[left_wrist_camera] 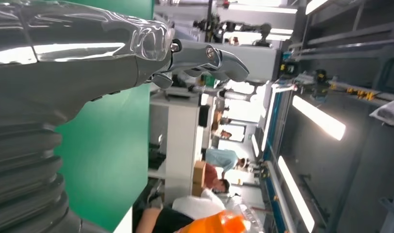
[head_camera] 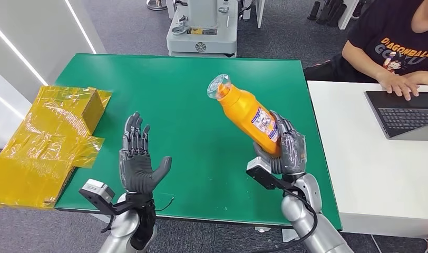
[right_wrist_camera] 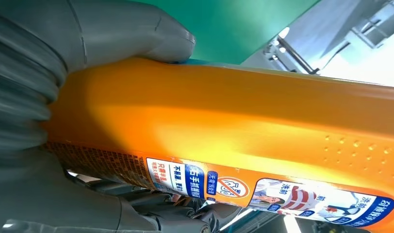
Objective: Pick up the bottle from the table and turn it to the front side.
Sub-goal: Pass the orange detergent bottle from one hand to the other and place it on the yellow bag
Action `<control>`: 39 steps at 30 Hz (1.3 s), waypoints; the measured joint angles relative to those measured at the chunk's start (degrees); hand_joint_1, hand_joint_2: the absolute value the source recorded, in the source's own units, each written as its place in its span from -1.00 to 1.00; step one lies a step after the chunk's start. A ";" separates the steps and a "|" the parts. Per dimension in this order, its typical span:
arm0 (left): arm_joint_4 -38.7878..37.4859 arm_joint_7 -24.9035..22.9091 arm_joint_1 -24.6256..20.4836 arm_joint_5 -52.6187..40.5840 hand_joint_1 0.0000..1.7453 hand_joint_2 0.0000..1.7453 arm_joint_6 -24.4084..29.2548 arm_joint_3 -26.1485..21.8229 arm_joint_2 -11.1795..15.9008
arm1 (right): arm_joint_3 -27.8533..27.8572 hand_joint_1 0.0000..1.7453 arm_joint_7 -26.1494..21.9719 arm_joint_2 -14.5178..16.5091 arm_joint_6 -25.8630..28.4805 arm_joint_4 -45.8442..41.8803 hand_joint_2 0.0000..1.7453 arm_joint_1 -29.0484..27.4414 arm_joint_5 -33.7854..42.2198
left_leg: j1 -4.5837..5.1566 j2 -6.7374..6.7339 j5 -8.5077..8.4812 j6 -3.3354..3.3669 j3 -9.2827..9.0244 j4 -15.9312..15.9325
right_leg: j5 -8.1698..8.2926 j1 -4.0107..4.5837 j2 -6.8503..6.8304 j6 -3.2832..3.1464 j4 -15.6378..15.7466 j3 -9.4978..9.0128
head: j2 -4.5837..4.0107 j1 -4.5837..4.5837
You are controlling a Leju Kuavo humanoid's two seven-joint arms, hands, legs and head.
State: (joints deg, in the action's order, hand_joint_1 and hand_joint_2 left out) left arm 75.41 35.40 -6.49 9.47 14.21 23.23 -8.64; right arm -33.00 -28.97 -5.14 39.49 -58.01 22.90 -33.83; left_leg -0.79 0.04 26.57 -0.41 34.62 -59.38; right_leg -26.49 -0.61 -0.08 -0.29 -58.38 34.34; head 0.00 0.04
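Holding the bottle (head_camera: 247,112) by its lower body, the right robot hand (head_camera: 287,150) has it lifted clear of the green surface (head_camera: 191,95), tilted so the clear cap end leans up and away towards the far left. The fingers wrap the base from behind and the thumb presses the near side, as the right wrist view shows with the thumb (right_wrist_camera: 137,29) flat against the orange wall. The left robot hand (head_camera: 139,158) hangs empty above the near left of the surface, palm turned inward and fingers spread upright.

The bottle looks like rigid moulded plastic, smooth and glossy, so it is probably slippery and likely to twist under a loose hold. How full it is cannot be told, so its weight is uncertain. The flattened sides of the body seem the safest place to grasp, below the shoulder and clear of the cap.

It is bright orange with a clear rounded cap, a printed label (head_camera: 264,122) in blue, white and red on the side facing up, and a patch of small raised dots (right_wrist_camera: 360,150) nearer the neck
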 joint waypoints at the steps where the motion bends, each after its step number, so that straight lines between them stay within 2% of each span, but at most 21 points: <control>1: -0.20 -0.44 -0.08 0.63 -1.00 1.00 -0.79 0.00 -0.01 | -0.20 1.00 -0.32 0.09 -0.18 -0.19 1.00 0.00 0.13 | 0.00 0.00 0.00 0.00 0.00 0.00 | 0.00 0.00 0.00 0.00 0.00 0.00 | 0.00 -0.01; 8: -2.63 -3.69 -1.50 3.48 -1.00 1.00 -6.65 0.05 0.01 | -3.27 1.00 -2.27 0.54 -3.92 0.04 1.00 1.25 1.60 | 0.00 0.00 -0.01 0.00 0.00 0.00 | 0.00 0.00 0.00 0.00 -0.02 0.00 | 0.00 -0.01; 20: -5.56 -6.64 -3.87 3.19 -1.00 1.00 -11.15 0.56 0.03 | -7.40 1.00 -4.36 0.96 -9.52 1.10 1.00 3.04 3.12 | 0.00 0.00 0.00 0.00 0.03 0.00 | 0.00 0.00 -0.01 0.00 -0.01 0.02 | 0.00 -0.01; 27: -7.43 -7.10 -5.92 2.91 -1.00 1.00 -12.18 0.95 0.03 | -9.49 1.00 -5.33 1.70 -11.81 0.50 1.00 3.02 3.04 | 0.00 0.00 -0.01 0.00 0.02 0.00 | 0.00 0.00 0.00 0.00 -0.02 0.03 | 0.00 -0.01; 34: -8.66 -7.10 -6.54 2.91 -1.00 1.00 -12.29 1.00 0.03 | -10.14 1.00 -5.35 1.86 -11.90 0.43 1.00 3.02 3.05 | 0.00 0.00 0.00 0.00 0.03 0.00 | 0.00 0.00 0.00 0.00 -0.01 0.03 | 0.00 0.00; 39: -9.36 -7.27 -6.93 4.18 -1.00 1.00 -13.88 1.03 0.03 | -10.38 1.00 -6.29 1.92 -13.84 0.20 1.00 3.02 3.40 | 0.00 0.00 0.00 0.00 0.04 0.00 | 0.00 0.00 0.00 0.00 -0.01 0.03 | 0.00 0.00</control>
State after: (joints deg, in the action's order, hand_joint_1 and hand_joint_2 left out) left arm 66.05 28.13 -13.42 13.65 0.33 24.26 -8.61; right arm -43.37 -35.26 -3.22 25.65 -57.81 25.92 -30.43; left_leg -0.79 0.04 26.57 -0.41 34.66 -59.38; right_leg -26.49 -0.61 -0.08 -0.29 -58.39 34.37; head 0.00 0.04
